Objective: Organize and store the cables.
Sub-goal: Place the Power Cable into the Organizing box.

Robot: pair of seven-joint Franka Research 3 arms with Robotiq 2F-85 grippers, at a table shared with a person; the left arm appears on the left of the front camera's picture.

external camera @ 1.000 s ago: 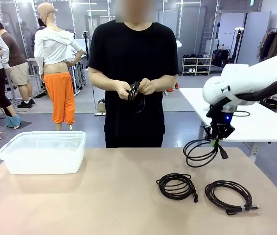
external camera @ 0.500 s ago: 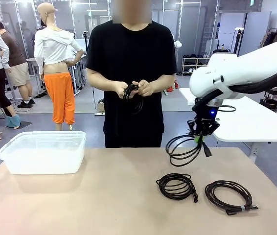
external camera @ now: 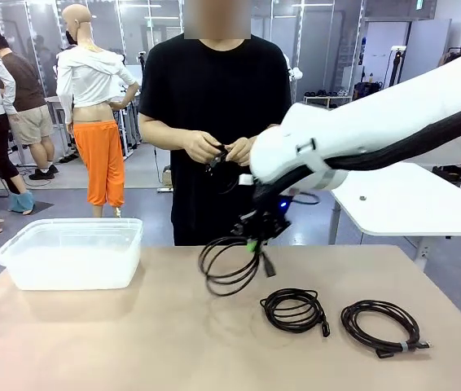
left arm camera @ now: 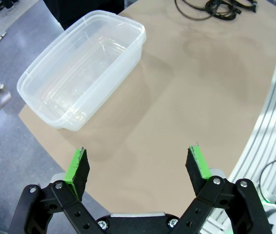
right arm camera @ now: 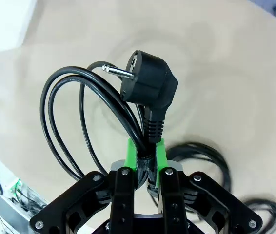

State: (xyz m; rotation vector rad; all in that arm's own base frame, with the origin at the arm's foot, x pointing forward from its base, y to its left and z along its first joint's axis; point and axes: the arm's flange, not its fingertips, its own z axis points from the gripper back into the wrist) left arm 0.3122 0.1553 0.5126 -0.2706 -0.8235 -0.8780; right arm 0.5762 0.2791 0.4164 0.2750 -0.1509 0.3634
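The clear bin (external camera: 72,252) sits at the left end of the table (external camera: 133,342), well left of the right gripper (external camera: 252,243), which is clamped on a cable coil (external camera: 232,285) hanging above mid-table. The left gripper (left arm camera: 138,156), jaws spread and empty, hovers nearer the bin.

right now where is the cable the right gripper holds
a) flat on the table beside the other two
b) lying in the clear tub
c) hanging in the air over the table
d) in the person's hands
c, the right gripper is shut on the cable, whose loops dangle above the table, short of the tub.
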